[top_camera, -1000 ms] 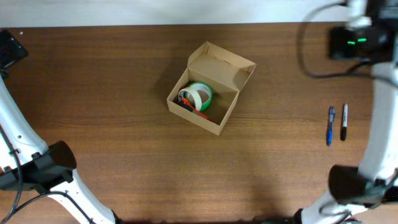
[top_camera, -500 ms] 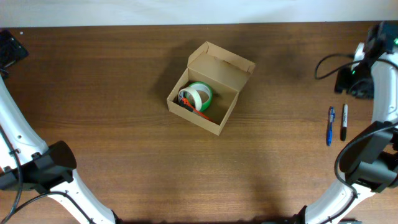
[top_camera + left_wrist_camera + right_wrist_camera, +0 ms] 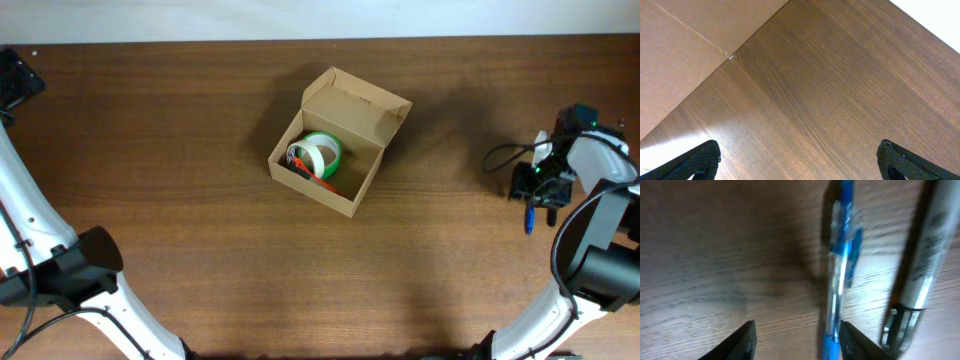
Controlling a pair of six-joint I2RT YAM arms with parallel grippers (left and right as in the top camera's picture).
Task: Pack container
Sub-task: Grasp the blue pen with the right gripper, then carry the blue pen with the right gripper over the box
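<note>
- Container, a small tan cardboard box (image 3: 330,155) with its flap lid standing open, sits near the middle of the dark brown wooden table (image 3: 180,130), turned at an angle to the table's edges.
- Inside the box lie a green and a cream tape roll (image 3: 320,153) and something red and orange beside them, too small to make out.
- Right gripper (image 3: 796,339) hangs low over a blue ballpoint pen (image 3: 840,275) at the table's right side, its two dark fingers spread with a gap between them and clamped on nothing; the pen's lower end lies just beside the right-hand finger.
- A silver and black marker pen (image 3: 917,265) lies just beside the blue pen, roughly parallel to it.
- Left gripper (image 3: 797,160) is at the far left, well apart from the box, fingers wide apart above bare wood, holding nothing.
</note>
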